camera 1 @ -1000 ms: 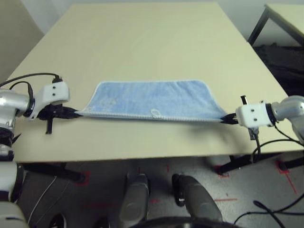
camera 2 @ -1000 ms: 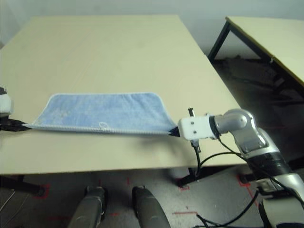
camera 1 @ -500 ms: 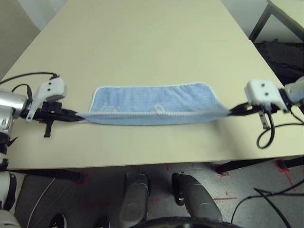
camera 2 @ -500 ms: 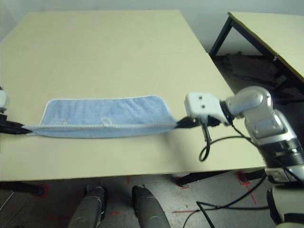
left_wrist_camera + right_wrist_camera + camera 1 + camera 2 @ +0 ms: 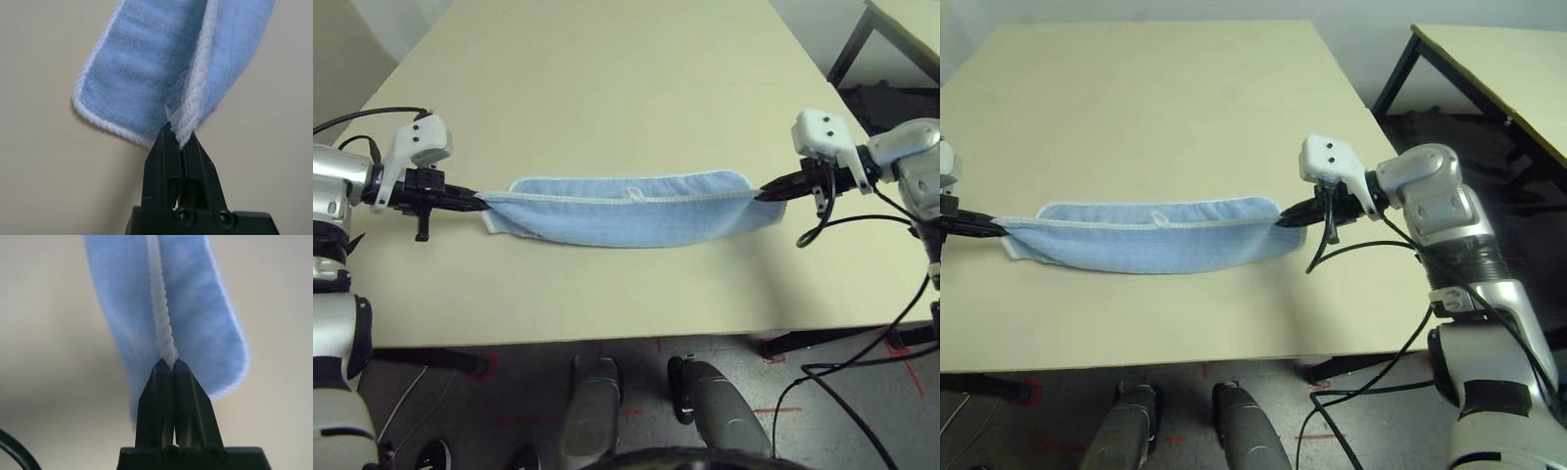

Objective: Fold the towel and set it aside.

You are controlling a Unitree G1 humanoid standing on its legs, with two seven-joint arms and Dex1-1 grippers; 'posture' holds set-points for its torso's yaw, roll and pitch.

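Silver left forearm enters at the left edge of the head view, its black two-fingered left gripper [image 5: 478, 203] pinched tight, pointing toward centre; silver right forearm enters at the right edge, its black right gripper [image 5: 766, 194] likewise clamped, pointing toward centre.

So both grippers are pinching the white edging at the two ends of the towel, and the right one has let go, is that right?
Not quite: the right gripper has not let go. The right wrist view shows its fingers shut on the white edging of the towel, just as the left gripper is at the other end.
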